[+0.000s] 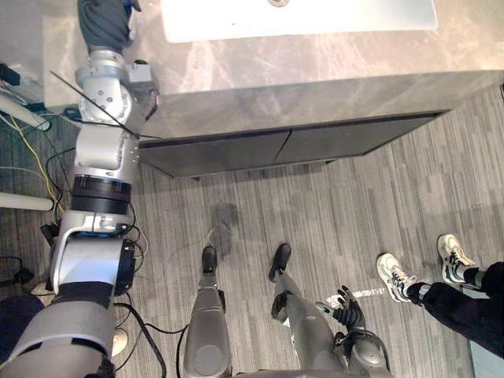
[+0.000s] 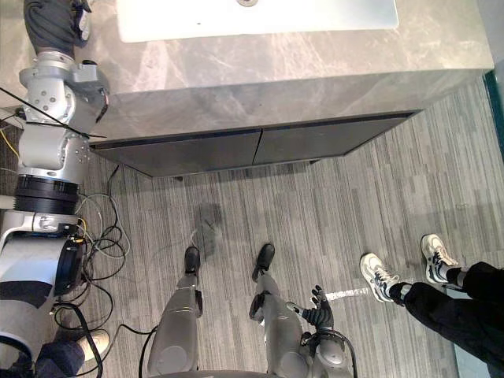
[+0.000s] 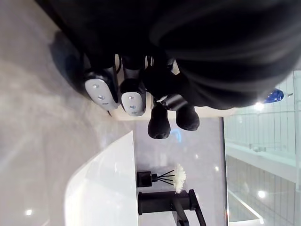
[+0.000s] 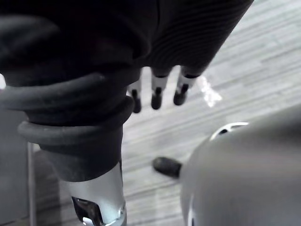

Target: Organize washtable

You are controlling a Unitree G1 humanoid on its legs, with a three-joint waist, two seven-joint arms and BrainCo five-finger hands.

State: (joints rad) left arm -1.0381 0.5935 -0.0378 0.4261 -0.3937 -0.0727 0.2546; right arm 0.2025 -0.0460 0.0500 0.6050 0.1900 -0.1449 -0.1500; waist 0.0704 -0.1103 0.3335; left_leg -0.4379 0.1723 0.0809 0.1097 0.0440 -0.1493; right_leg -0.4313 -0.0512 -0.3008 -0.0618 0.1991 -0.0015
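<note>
My left hand [image 3: 133,96] hovers over the grey washtable [image 1: 315,63] at upper left, fingers nearly closed and most likely holding something. A reed bottle [image 3: 146,178] and a black faucet [image 3: 164,205] stand beside the white basin [image 1: 299,20]. My right hand [image 1: 346,309] hangs slack-fingered at lower right, near a person's shoes [image 1: 396,277].

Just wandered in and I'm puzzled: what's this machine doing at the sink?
The robot faces a grey stone washtable with a white basin. Its left robot hand reaches over the countertop, fingers nearly closed and most likely holding something. Past it stand a black tap and a reed diffuser bottle. The right robot hand hangs open at its side above the floor. A person in white trainers stands nearby.
</note>
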